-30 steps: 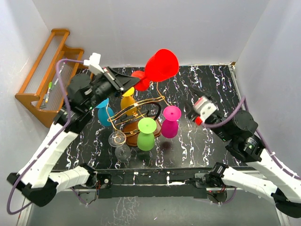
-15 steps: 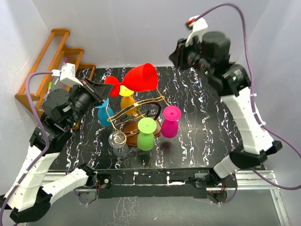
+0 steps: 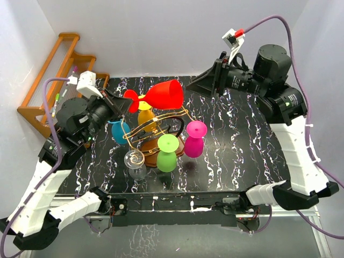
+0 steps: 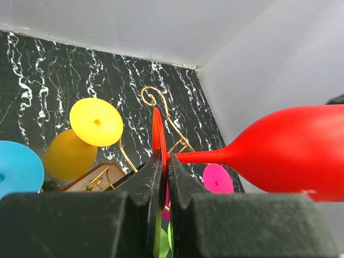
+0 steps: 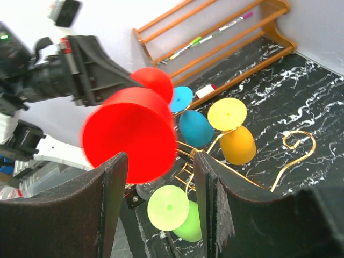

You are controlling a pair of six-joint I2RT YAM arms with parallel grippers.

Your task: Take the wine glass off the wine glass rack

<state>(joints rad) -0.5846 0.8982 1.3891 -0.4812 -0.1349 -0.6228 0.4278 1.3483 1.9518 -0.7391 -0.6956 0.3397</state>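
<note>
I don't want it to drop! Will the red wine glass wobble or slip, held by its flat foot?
The glossy red wine glass could probably swing: the left end effector pinches only its thin foot, with the big bowl sticking out sideways. Its smooth shine hints it's slippery. It looks like light plastic, so likely not very fragile.

The red wine glass (image 3: 166,95) is being carried lower and further left than a second ago, now tipped on its side with the bowl pointing right. The left pincer (image 3: 122,102), clamped on its foot, is being drawn back leftward with it. The right pincer (image 3: 207,85), earlier a little lower over the counter (image 3: 231,150) on the right, is being held high at the back, turned toward the glass, jaws apart.
</note>
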